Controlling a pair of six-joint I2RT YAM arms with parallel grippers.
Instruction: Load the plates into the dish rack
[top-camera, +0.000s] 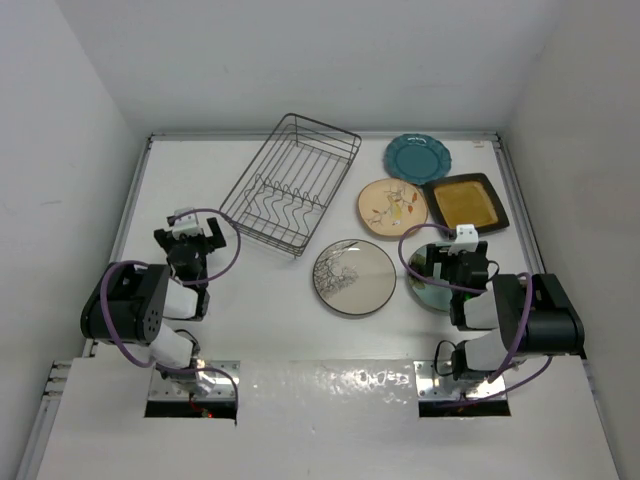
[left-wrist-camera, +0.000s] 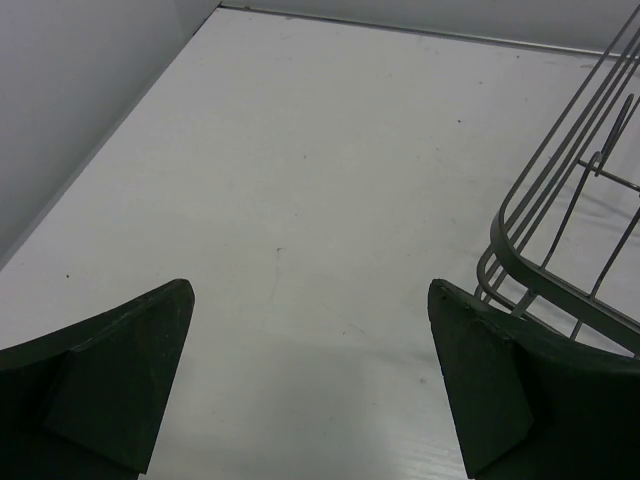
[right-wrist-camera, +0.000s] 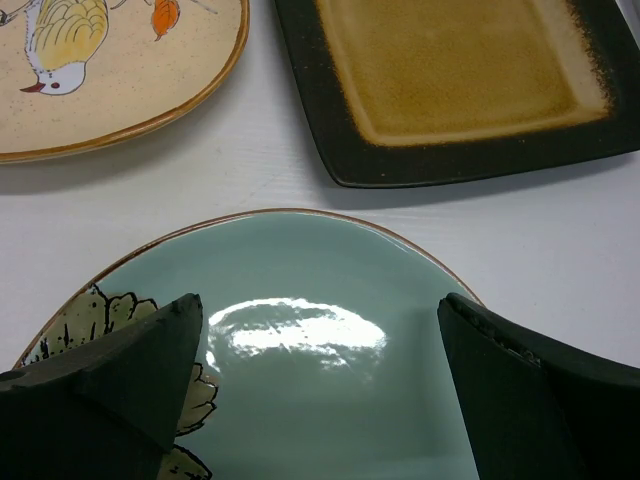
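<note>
The dark wire dish rack (top-camera: 290, 183) stands empty at the back middle, its near corner (left-wrist-camera: 560, 250) showing at the right of the left wrist view. Flat on the table lie the plates: scalloped teal (top-camera: 418, 156), cream floral (top-camera: 392, 207) (right-wrist-camera: 110, 70), square amber (top-camera: 465, 201) (right-wrist-camera: 460, 75), grey dark-rimmed (top-camera: 353, 277) and pale aqua (top-camera: 428, 290) (right-wrist-camera: 320, 370). My left gripper (top-camera: 194, 238) (left-wrist-camera: 312, 375) hangs open over bare table left of the rack. My right gripper (top-camera: 458, 262) (right-wrist-camera: 320, 385) is open just above the pale aqua plate, holding nothing.
White walls enclose the table on the left, back and right. The left wall's foot (left-wrist-camera: 100, 150) runs close beside the left gripper. Bare table (top-camera: 260, 300) lies between the two arms, in front of the rack.
</note>
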